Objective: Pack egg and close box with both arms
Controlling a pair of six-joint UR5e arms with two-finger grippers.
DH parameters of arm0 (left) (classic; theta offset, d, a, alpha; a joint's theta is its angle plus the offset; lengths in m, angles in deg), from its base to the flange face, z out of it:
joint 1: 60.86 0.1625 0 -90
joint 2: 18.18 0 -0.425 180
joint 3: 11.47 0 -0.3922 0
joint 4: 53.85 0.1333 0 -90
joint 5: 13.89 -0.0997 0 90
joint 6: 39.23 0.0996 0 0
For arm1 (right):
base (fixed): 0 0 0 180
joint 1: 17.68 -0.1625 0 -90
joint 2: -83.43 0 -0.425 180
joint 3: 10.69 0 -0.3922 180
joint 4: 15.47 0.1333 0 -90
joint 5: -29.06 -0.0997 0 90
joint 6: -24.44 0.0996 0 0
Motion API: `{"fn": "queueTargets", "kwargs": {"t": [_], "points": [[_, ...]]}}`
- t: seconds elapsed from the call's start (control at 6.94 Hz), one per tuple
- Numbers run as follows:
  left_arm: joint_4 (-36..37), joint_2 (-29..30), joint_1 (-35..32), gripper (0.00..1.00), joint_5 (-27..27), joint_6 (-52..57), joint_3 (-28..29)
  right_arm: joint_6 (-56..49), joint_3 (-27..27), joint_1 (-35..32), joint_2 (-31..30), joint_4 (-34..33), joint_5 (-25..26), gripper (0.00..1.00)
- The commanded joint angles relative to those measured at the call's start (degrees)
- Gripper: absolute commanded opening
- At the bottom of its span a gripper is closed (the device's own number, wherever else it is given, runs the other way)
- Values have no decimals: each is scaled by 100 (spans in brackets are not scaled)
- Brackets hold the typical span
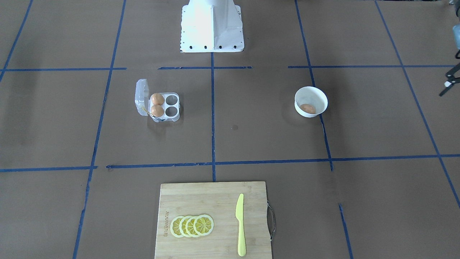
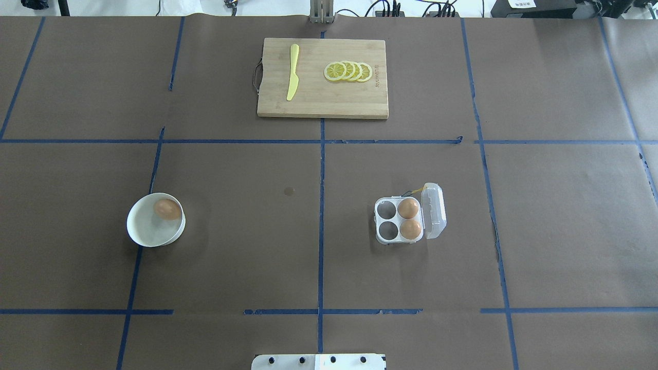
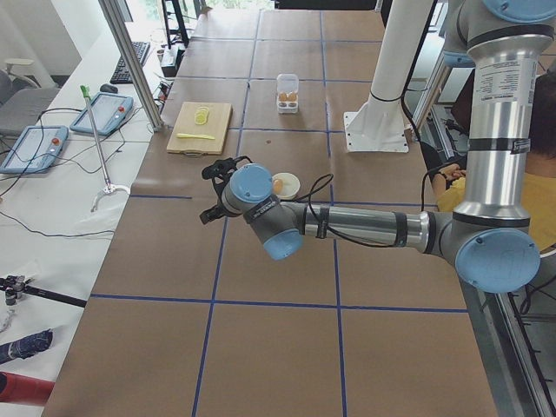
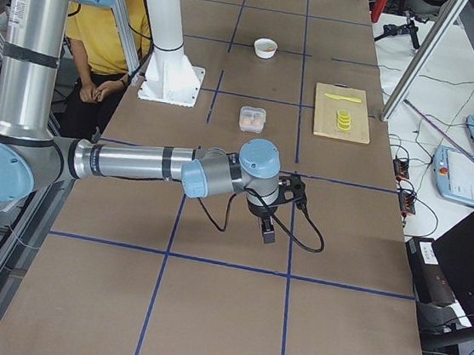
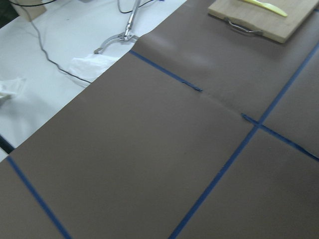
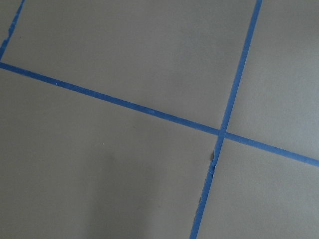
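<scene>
Left pincer (image 3: pixel 214 189) spread wide.

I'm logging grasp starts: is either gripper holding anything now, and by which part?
Nothing is held: one egg lies in the bowl, two sit in the open box, far from the left gripper and right gripper.

A wooden cutting board (image 2: pixel 321 105) lay at the far edge of the brown-papered table (image 2: pixel 241 246) (its metal handle on one short side). On it, four overlapping lemon slices (image 2: pixel 348 71) sat well apart from a yellow knife (image 2: pixel 293 72). A white bowl (image 2: pixel 149 234) stood nearer, off to one side.
</scene>
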Motion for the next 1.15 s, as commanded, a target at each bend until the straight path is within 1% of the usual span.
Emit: {"fn": "queueTargets", "kwargs": {"t": [0.0,0.14,0.29,0.43,0.58,0.72,1.01], "points": [[-37,57,1068,98,-61,-896,-592,12,-5,0,-16,-6,-11,100],[-45,215,1551,78,-105,-1440,-647,12,-5,0,-25,3,-11,100],[-54,251,1913,78,-305,-1472,-657,12,-5,0,-34,3,-11,100],[-220,269,2491,78,-1117,-1646,-648,21,-5,0,-34,-6,-11,100],[-404,286,2879,78,-1586,-1865,-613,21,-5,0,-42,-6,-11,100],[-441,321,3266,77,-1843,-1867,-569,21,-5,0,-42,-6,-11,100],[-458,374,3577,72,-1994,-1824,-464,21,3,0,-34,-6,-11,100]]}}
